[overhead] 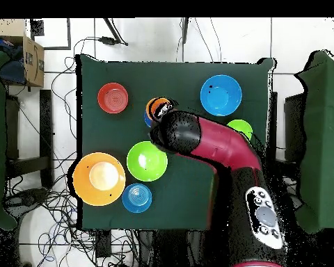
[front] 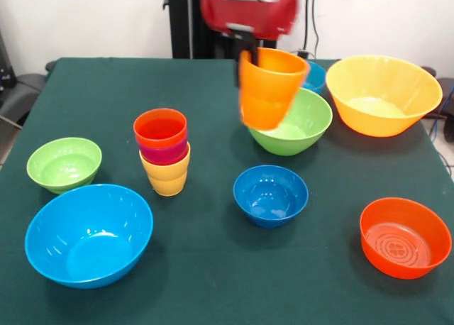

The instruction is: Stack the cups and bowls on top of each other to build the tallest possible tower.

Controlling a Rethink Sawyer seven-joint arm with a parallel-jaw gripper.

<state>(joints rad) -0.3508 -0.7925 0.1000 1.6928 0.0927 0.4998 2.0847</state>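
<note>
Three plastic tumblers [front: 164, 160], red-orange on purple on yellow, stand nested on the green surface [front: 213, 268]. My end effector [front: 250, 59] is clamped on the orange-yellow plastic tumbler's [front: 268, 88] rim, holding it tilted above the dark blue bowl [front: 298, 130], probably for adding to that stack.

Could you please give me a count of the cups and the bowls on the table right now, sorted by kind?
Plastic cups: 4. Three nested in a stack, red-orange cup over purple cup over yellow cup, plus an orange-yellow cup held up by the gripper.
Plastic bowls: 7. Two green, three blue of different shades, one orange-red, one large orange-yellow.
Total: 11.
</note>
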